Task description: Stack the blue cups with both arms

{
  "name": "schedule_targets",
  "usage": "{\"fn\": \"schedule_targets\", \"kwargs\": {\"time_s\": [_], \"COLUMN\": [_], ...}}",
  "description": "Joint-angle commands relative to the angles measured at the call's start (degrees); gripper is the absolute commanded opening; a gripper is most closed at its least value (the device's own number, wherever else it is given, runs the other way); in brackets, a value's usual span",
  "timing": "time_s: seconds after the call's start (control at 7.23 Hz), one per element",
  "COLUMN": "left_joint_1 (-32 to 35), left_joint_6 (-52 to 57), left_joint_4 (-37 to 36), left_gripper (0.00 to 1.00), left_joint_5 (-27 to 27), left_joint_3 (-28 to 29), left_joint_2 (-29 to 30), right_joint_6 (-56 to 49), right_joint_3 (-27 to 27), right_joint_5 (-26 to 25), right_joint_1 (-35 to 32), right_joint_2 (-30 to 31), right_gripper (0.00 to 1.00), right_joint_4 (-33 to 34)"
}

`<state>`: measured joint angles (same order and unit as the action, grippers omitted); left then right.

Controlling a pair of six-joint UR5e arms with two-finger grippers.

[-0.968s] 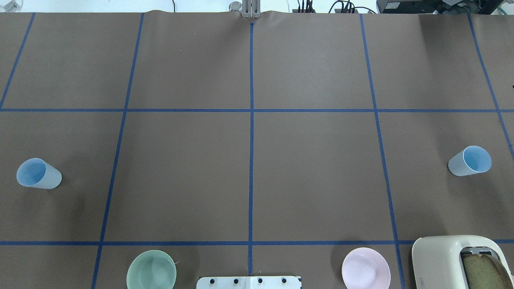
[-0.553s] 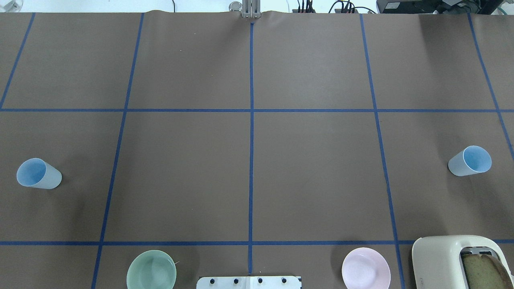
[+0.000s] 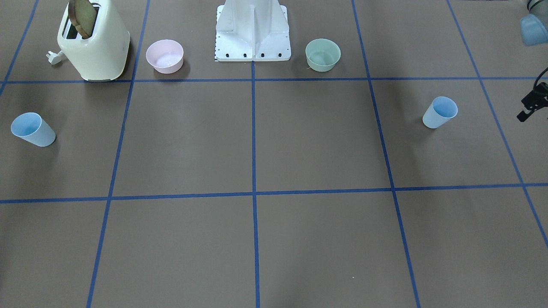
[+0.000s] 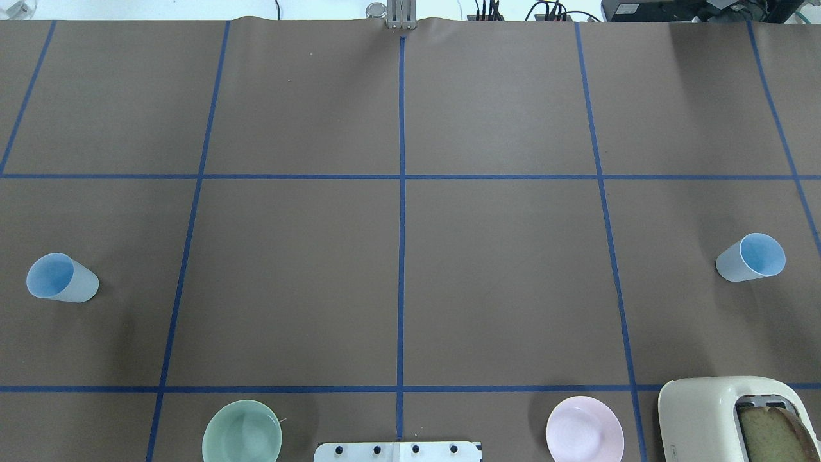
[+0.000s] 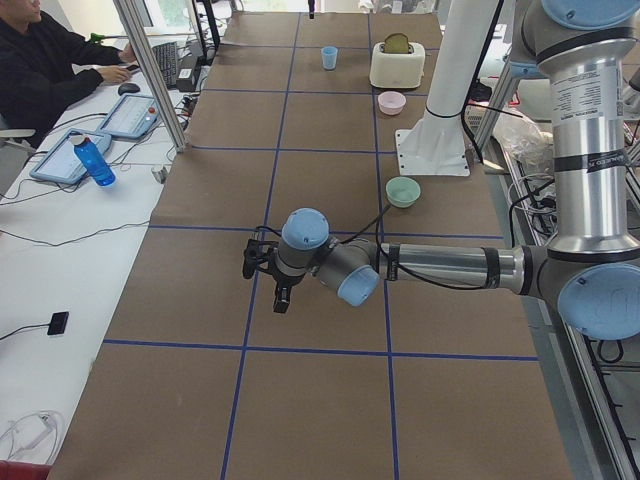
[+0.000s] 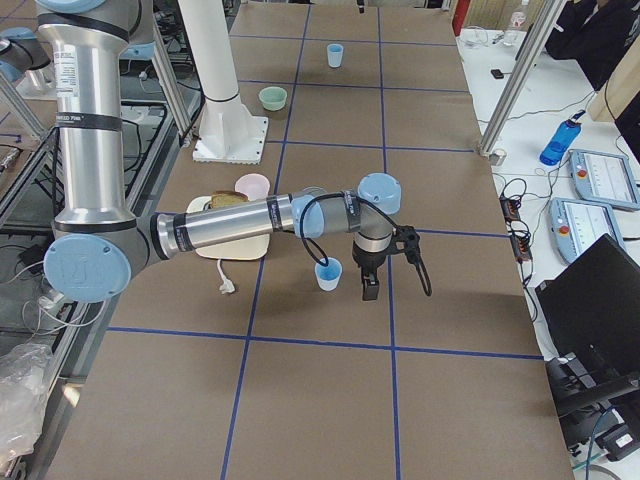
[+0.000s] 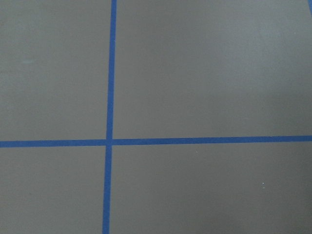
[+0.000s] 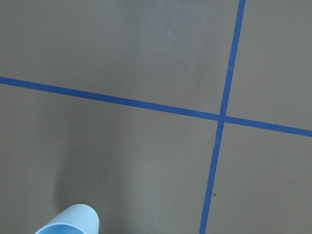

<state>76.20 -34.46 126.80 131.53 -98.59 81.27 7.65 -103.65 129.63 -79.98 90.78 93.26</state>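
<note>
Two light blue cups stand upright on the brown table. One cup point(image 4: 62, 277) is at the far left in the overhead view, the other cup point(image 4: 750, 256) at the far right. My right gripper point(image 6: 368, 290) hangs just beside the right cup point(image 6: 328, 273), on its outer side; that cup's rim point(image 8: 73, 222) shows in the right wrist view. My left gripper point(image 5: 282, 297) hovers well above the table, outward of the left cup point(image 3: 439, 112), with a black part of it at the front view's edge point(image 3: 532, 104). Both grippers are wide open.
A cream toaster point(image 4: 718, 417) with a bread slice, a pink bowl point(image 4: 584, 437) and a pale green bowl point(image 4: 242, 439) stand along the near edge beside the white base pedestal point(image 3: 252, 30). An operator point(image 5: 45, 65) sits at a side desk.
</note>
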Motion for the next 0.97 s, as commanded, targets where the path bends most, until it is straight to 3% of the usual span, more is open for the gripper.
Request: {"fn": "schedule_targets", "kwargs": {"time_s": [0.0,0.41,0.83], "left_joint_1": [-6.21,-11.23,-15.02], "left_joint_6": [-6.21,-9.03,-11.07], "left_joint_4": [0.72,0.72,0.72], "left_gripper": [0.98,0.98,0.98], "left_joint_5": [-3.99,-6.90,-9.28], "left_joint_3": [-2.47,-6.33,-6.79], "left_joint_2": [-0.14,-3.21,-3.40], "right_joint_6": [0.62,0.96,7.99], "right_joint_3": [-2.42,-6.73,-3.68], "right_joint_5": [0.01,0.09,0.09], "right_joint_1": [0.35,0.70,5.62], "right_joint_2": [2.28,7.63,8.53], "right_gripper": [1.00,1.00,1.00], "right_joint_4": [-0.01,-1.67,-11.06]}}
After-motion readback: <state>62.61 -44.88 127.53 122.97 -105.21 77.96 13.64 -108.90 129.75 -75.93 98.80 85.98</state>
